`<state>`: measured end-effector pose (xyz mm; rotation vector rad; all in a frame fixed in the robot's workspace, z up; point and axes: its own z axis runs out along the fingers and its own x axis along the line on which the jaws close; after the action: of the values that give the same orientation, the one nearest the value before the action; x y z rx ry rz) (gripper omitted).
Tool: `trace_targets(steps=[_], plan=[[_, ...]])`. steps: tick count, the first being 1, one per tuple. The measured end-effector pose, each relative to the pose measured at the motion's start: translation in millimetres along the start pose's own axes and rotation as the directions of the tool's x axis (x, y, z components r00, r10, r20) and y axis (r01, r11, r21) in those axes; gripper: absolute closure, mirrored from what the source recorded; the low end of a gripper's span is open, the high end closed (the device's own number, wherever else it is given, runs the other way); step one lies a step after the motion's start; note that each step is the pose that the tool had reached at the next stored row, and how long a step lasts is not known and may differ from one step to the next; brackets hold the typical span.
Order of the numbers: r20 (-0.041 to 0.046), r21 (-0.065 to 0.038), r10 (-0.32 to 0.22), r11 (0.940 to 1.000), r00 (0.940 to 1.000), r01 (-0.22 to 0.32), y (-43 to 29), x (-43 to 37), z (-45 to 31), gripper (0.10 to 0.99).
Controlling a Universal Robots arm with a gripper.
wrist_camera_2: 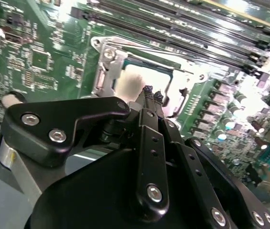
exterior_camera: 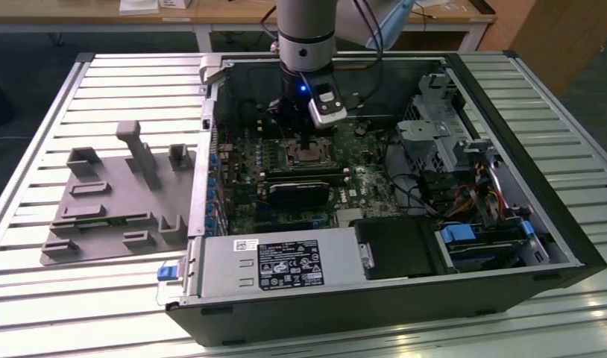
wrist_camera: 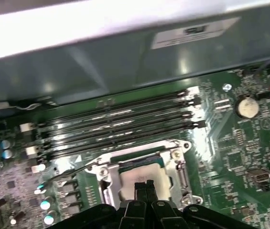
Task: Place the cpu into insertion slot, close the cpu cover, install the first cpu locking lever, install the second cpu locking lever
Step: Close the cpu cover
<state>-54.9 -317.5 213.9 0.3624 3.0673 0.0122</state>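
Note:
The cpu (wrist_camera: 129, 185) lies in the insertion slot (exterior_camera: 311, 156) on the green motherboard, its silvery top (wrist_camera_2: 134, 82) showing through the window of the cpu cover (wrist_camera: 178, 172). The cover (wrist_camera_2: 107, 71) lies flat over the chip. My gripper (wrist_camera: 145, 187) hangs straight over the chip with its black fingertips pressed together and nothing between them; in the second wrist view the gripper (wrist_camera_2: 150, 94) is just short of the chip's top. A thin metal rod (wrist_camera: 72, 171) sticks out from one corner of the socket. In the exterior view the gripper (exterior_camera: 305, 146) stands inside the open computer case.
Long black memory slots (wrist_camera: 120, 125) run along one side of the socket. A black card (exterior_camera: 298, 192) sits just in front of it, the power supply (exterior_camera: 274, 265) nearer still. Drive cages and cables (exterior_camera: 463, 186) crowd the exterior view's right. A grey fixture (exterior_camera: 115, 201) lies left of the case.

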Motion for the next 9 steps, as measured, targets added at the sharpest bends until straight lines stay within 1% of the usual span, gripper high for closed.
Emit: trace_targets(steps=[2, 6, 9], plan=[[-0.0001, 0.000, -0.007, 1.0000, 1.0000, 0.007, -1.0, 2.6, 0.5, 0.984], [-0.0003, -0.001, -0.026, 0.9997, 0.9997, 0.026, -3.4, 5.3, 1.9, 0.984], [-0.0006, -0.003, -0.056, 0.9984, 0.9984, 0.056, -5.1, 6.3, 3.3, 0.984]])
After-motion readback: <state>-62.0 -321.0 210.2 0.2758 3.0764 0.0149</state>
